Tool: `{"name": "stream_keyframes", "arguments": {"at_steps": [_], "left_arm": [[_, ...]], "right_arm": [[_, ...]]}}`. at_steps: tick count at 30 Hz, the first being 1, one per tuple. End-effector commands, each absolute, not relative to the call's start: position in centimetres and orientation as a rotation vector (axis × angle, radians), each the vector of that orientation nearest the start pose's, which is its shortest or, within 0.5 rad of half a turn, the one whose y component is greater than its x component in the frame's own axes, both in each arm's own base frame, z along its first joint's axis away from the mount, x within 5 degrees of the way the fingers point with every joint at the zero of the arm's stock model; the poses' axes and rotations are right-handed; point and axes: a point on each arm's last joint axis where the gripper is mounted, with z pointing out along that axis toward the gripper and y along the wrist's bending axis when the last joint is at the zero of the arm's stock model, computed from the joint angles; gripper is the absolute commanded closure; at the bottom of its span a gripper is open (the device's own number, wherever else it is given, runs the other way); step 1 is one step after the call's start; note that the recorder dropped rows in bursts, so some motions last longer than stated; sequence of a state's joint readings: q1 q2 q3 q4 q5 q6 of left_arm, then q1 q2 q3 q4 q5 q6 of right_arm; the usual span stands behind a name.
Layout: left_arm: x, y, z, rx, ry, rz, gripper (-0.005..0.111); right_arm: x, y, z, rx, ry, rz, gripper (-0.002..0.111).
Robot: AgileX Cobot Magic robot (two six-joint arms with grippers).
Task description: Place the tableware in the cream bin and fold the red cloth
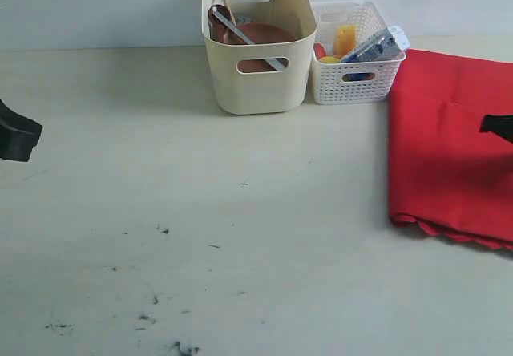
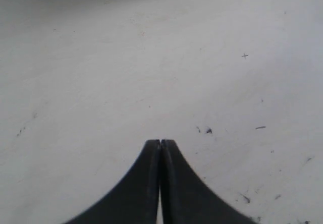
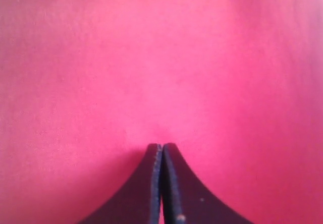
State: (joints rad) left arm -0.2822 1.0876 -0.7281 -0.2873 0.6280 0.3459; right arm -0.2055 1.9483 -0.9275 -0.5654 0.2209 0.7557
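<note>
Sitting far on the table (image 1: 160, 196), bin (image 1: 258, 75) holds plate (image 1: 264, 34) and knife (image 1: 255, 43); other tableware hidden inside. Cloth (image 1: 449, 147) lies right, cut off by frame. Left end effector (image 2: 160, 144) fully closed, empty, over table. Right end effector (image 3: 162, 146) closed, empty, over cloth.

From where I stand, the left gripper (image 2: 160, 143) shows only as a dark block at the exterior view's left edge. Its wrist view cuts both fingers off below the tips. The right gripper (image 3: 162, 146) is cut off likewise and shows as a dark sliver at the exterior view's right edge. Whether its tips touch the red cloth (image 1: 449, 147) cannot be told. The cloth's right side runs out of the exterior view.

The cream bin (image 1: 258, 91) wall partly hides the wooden plate (image 1: 260, 34) and the knife (image 1: 250, 39). A dark item (image 1: 216, 15) at its back left cannot be identified. The white basket (image 1: 353, 87) wall hides the lower parts of the milk carton (image 1: 377, 47) and a yellow item (image 1: 345, 39).
</note>
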Motion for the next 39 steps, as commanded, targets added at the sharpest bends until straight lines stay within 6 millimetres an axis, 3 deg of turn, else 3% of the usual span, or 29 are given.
{"name": "stream_keyframes", "arguments": {"at_steps": [1,3,6,9,10,12,16,21,26,31,35,39], "left_arm": [[19.2,-7.1,27.4,0.551,2.414,-0.283,0.104],[19.2,-7.1,27.4,0.553,2.42,-0.284,0.104],[19.2,-7.1,27.4,0.552,2.423,-0.285,0.104],[19.2,-7.1,27.4,0.552,2.423,-0.285,0.104],[19.2,-7.1,27.4,0.552,2.423,-0.285,0.104],[19.2,-7.1,27.4,0.553,2.423,-0.283,0.104],[19.2,-7.1,27.4,0.553,2.419,-0.28,0.104],[19.1,-7.0,27.3,0.567,2.427,-0.268,0.104],[19.1,-7.0,27.3,0.568,2.429,-0.268,0.104],[19.0,-7.0,27.2,0.57,2.443,-0.272,0.104],[19.0,-7.0,27.2,0.572,2.445,-0.272,0.104],[19.0,-7.0,27.2,0.572,2.445,-0.272,0.104]], "right_arm": [[36.3,-8.6,9.1,0.479,2.631,-0.179,0.108],[37.8,-9.0,9.3,0.439,2.611,-0.195,0.108],[40.3,-10.2,11.5,0.521,2.584,-0.275,0.108],[40.1,-11.1,14.1,0.692,2.548,-0.322,0.108],[39.3,-11.9,14.4,0.837,2.537,-0.342,0.108],[37.4,-12.2,13.2,0.972,2.577,-0.375,0.108],[35.2,-10.8,10.0,0.941,2.616,-0.271,0.108],[37.6,-10.0,10.2,0.73,2.43,-0.043,0.108],[39.2,-10.3,9.1,0.734,2.42,-0.033,0.108],[39.7,-11.1,10.2,0.783,2.443,-0.123,0.108],[39.1,-11.8,12.6,0.904,2.397,-0.16,0.108],[38.4,-12.2,13.1,1.005,2.404,-0.224,0.108]]}}
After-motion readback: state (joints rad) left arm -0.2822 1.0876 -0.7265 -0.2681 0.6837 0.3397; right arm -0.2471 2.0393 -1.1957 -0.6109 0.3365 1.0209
